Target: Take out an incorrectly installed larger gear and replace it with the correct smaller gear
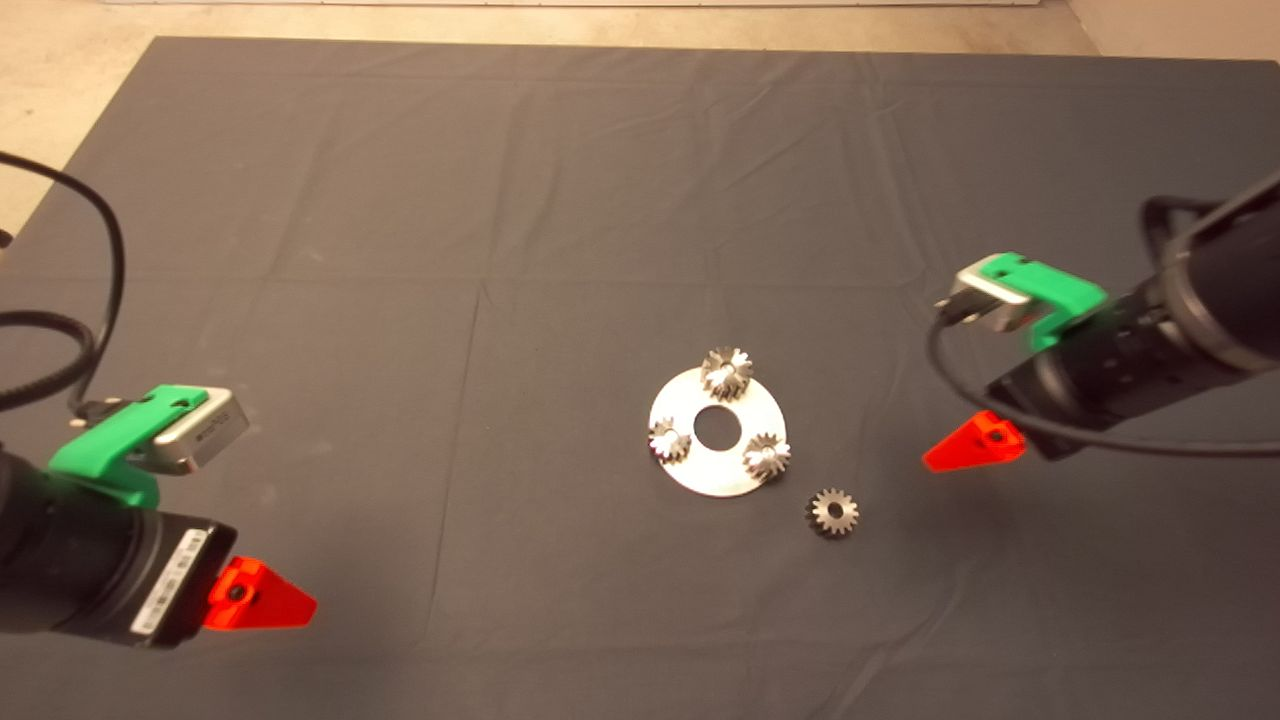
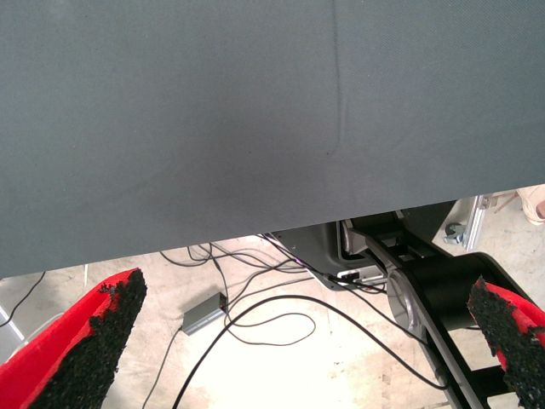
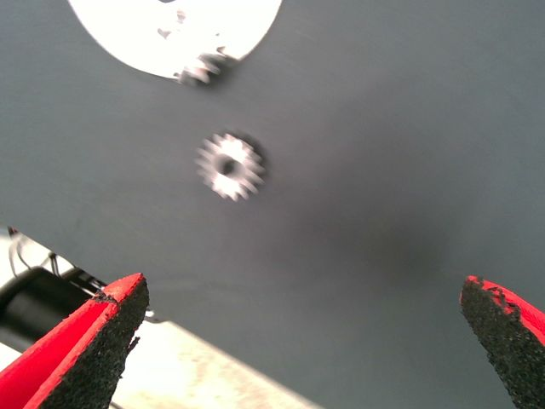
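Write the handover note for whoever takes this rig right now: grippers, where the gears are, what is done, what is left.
Left gripper: open, empty, parked over the mat's lower left.
Right gripper: open, empty, hovering right of the disc, the smaller gear in its wrist view.
Larger gear: on the far edge of the silver disc, alongside two small silvery gears.
Smaller gear: flat on the mat, just off the disc's near right rim, apart from it.
Done: nothing.
Left: lift the larger gear off, then seat the smaller gear in its place.
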Motion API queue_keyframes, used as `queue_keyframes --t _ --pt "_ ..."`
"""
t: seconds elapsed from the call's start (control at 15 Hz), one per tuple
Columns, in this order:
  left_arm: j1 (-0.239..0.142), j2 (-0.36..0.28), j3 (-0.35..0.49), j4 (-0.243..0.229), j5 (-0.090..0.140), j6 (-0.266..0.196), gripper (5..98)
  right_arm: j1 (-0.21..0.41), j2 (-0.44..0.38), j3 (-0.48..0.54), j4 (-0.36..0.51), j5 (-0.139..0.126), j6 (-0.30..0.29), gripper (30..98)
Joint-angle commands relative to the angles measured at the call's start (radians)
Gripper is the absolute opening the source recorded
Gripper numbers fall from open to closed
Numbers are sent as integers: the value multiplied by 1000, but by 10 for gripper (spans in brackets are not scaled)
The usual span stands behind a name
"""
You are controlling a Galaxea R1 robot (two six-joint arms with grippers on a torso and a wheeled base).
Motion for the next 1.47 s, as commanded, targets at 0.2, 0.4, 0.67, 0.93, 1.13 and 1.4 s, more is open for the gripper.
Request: queue_keyframes --t 0.2,0.4,0.67,0.93,1.13,1.4 --pt "-15 -2 15 -16 8 3 977 -189 156 -150 -329 1 -134 971" --pt "-14 -3 17 -16 6 2 977 -204 197 -173 -407 0 -148 971" --pt "-14 -3 19 -16 5 1 977 -220 248 -238 -460 1 -148 971" --pt "-14 -3 19 -17 5 1 977 -245 321 -314 -518 3 -148 970" --pt "-14 -3 19 -17 5 3 977 -267 360 -373 -531 2 -148 971" --pt "-14 -4 19 -16 5 2 977 -283 360 -423 -552 34 -148 971"
